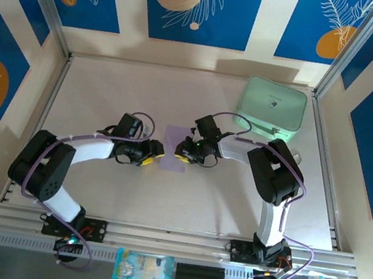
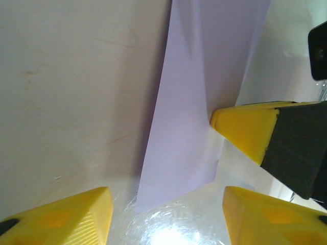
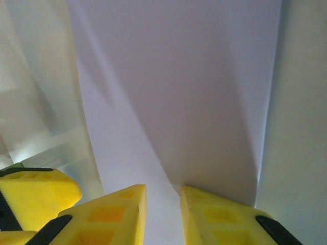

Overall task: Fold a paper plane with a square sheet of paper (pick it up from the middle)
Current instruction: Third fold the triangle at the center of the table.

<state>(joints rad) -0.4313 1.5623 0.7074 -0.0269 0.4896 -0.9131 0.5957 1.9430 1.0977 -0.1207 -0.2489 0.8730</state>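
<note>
Paper (image 1: 176, 145) is thin and floppy: right pincer (image 1: 183, 157) is closing on its 3 o'clock side; left pincer (image 1: 155, 153), half open, should take 9 o'clock.

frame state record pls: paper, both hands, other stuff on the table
sheet of paper: pale lilac, lying mid-table between the two hands, longer than wide from above
left hand: open, fingers apart at the paper's left edge
right hand: closing on the paper's right side
mint-green case: far right of the table, apart from the paper
fold stage: no pointed plane shape yet
</note>
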